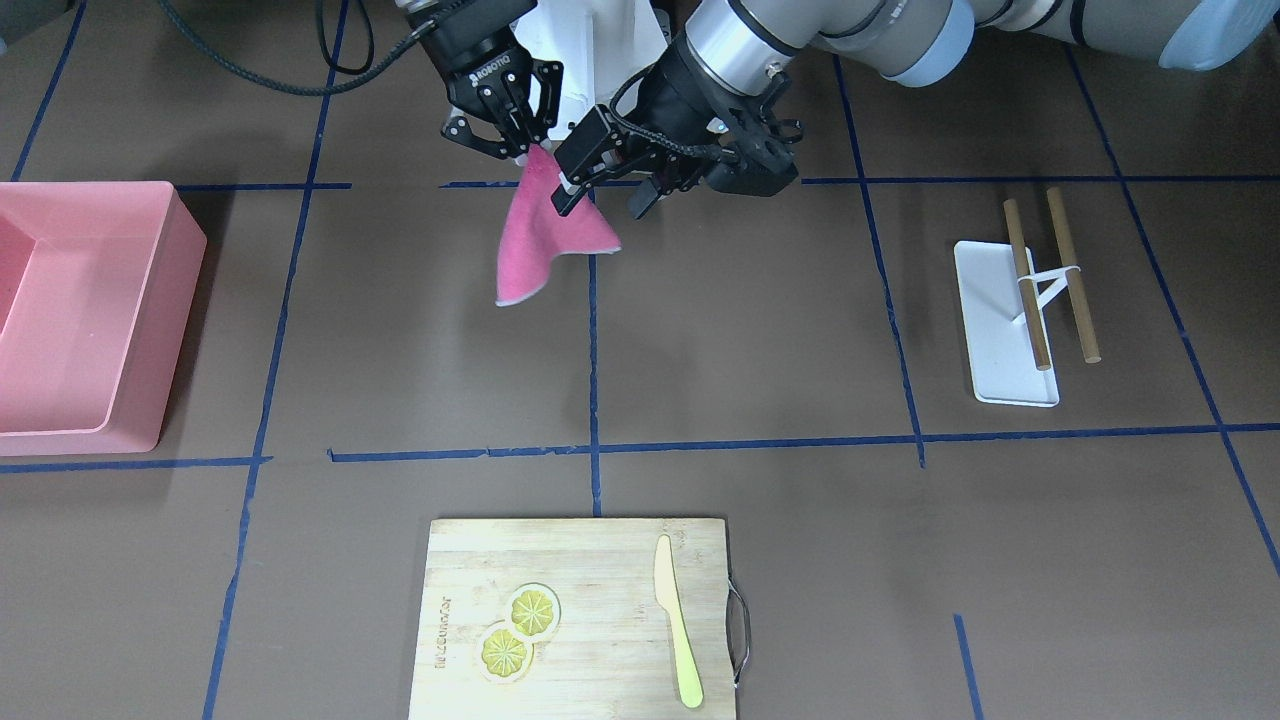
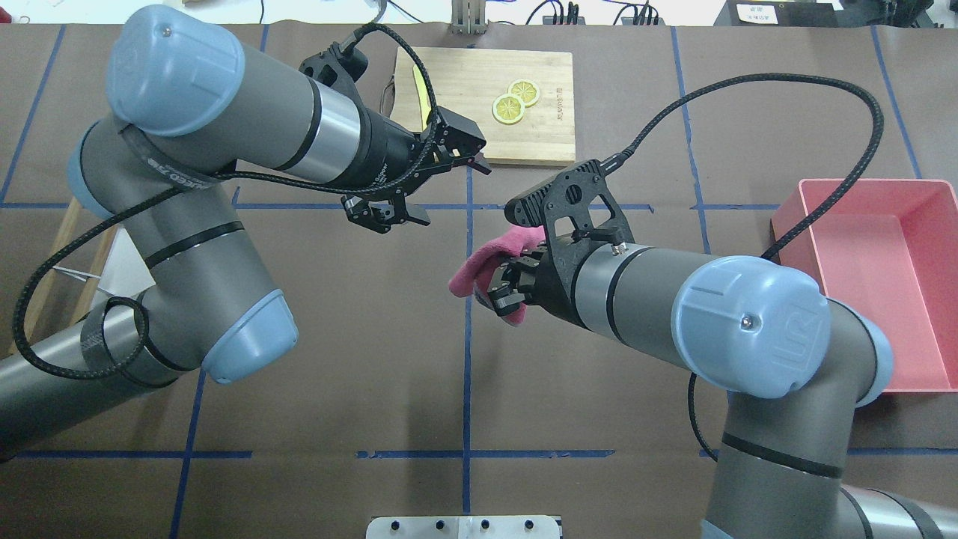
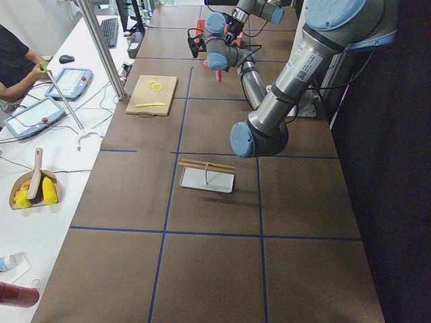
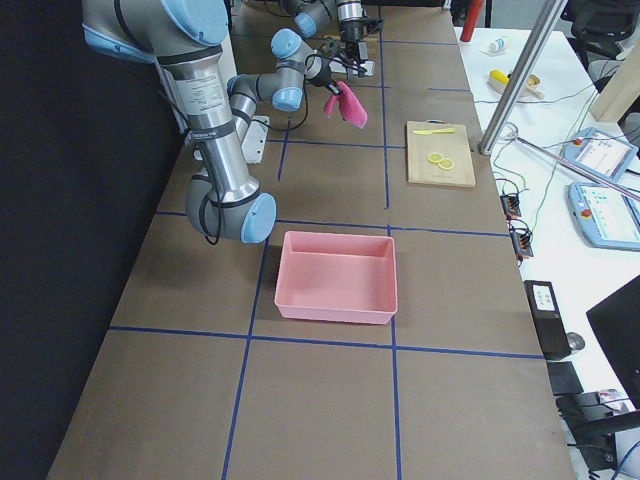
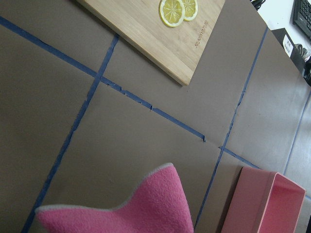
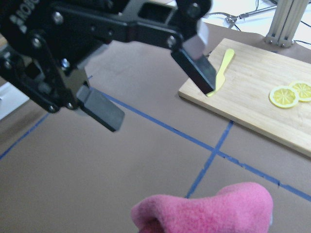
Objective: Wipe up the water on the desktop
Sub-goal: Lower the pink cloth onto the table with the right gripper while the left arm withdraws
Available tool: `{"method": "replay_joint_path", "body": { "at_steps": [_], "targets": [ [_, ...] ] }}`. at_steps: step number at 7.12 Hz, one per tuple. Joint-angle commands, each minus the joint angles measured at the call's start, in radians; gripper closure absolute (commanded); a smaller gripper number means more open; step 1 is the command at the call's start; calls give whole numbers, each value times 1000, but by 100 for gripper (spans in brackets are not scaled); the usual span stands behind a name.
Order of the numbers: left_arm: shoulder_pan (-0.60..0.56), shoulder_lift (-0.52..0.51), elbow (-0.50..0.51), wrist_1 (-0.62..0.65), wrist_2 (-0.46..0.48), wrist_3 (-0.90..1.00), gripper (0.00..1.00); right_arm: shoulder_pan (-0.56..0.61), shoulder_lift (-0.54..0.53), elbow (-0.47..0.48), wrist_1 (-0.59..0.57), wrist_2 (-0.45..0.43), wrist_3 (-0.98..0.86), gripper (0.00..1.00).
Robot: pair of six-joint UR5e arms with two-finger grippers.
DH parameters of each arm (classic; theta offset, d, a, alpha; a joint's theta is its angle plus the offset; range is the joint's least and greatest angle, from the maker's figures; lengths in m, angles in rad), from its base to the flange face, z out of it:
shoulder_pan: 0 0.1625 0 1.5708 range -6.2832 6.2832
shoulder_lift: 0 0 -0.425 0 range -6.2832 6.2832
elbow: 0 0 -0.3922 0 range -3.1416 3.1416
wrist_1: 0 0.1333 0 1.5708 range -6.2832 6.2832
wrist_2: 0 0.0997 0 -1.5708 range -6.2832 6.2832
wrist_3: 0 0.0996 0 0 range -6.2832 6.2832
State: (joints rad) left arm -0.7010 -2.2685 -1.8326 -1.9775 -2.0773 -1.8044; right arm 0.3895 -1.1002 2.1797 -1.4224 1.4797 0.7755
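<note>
The desktop is a brown surface crossed by blue tape lines; I see no water on it. My right gripper is shut on a pink cloth and holds it above the desktop; the cloth hangs down in the front view. My left gripper is open and empty, close to the cloth but apart from it. In the right wrist view its two black fingers stand spread just beyond the cloth. The left wrist view shows the cloth's tip below it.
A bamboo cutting board with two lemon slices and a yellow knife lies at the table's far side. A pink bin stands on my right. A white stand with wooden rods lies on my left.
</note>
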Motion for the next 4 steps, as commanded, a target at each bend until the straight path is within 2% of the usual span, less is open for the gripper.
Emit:
{"method": "replay_joint_path", "body": {
  "at_steps": [1, 2, 4],
  "targets": [
    [-54, 1, -68, 241, -72, 229, 2, 11, 2, 69, -279, 81, 60, 100],
    [-72, 9, -98, 315, -73, 284, 2, 38, 2, 75, -362, 209, 126, 100],
    [-113, 180, -176, 319, -75, 412, 2, 46, -15, 71, -369, 241, 233, 100]
  ]
}}
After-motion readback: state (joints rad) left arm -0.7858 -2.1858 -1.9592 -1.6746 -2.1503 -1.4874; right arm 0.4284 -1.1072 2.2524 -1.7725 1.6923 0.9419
